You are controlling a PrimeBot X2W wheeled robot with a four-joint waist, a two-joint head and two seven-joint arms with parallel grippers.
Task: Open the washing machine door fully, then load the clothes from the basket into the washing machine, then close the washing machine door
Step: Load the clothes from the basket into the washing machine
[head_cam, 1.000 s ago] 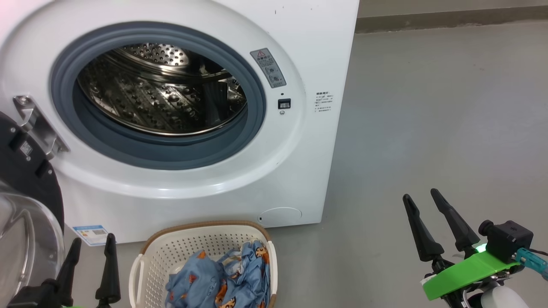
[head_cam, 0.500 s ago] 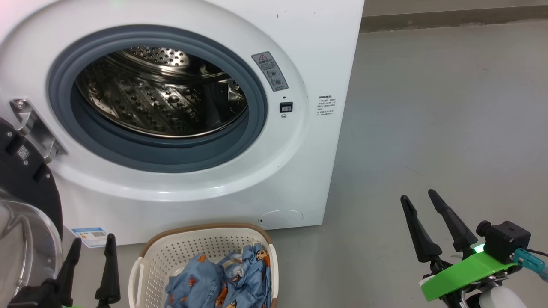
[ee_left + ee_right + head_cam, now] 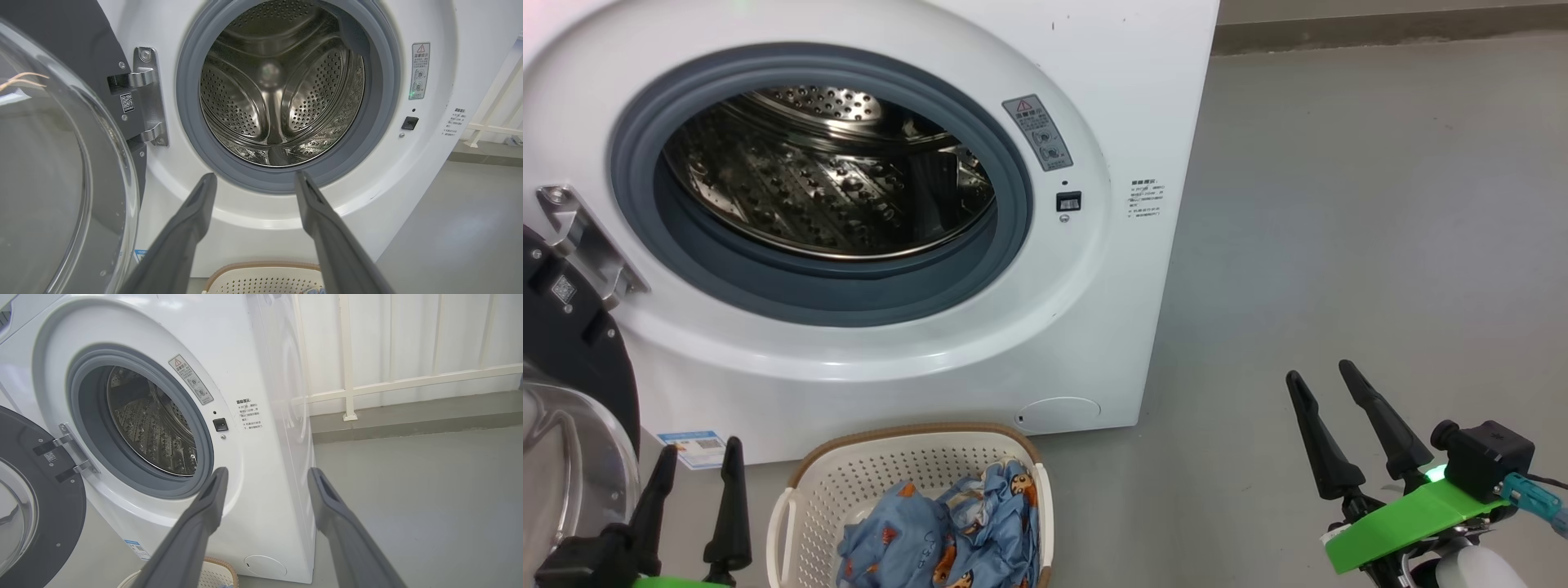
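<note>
open drum (image 3: 825, 180) mouth, door (image 3: 572, 343) wide at left

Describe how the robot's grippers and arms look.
The left gripper and right gripper each have two long, tapering dark fingers. The right wrist carries a bright green plate, a black camera block with a teal connector, and a pale forearm below.

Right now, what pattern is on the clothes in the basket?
Light blue clothes with small orange-brown cartoon figures, best in the head view.

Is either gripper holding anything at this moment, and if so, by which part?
Nothing is held. The left gripper and the right gripper both have open, empty jaws; the clothes lie in the basket.
</note>
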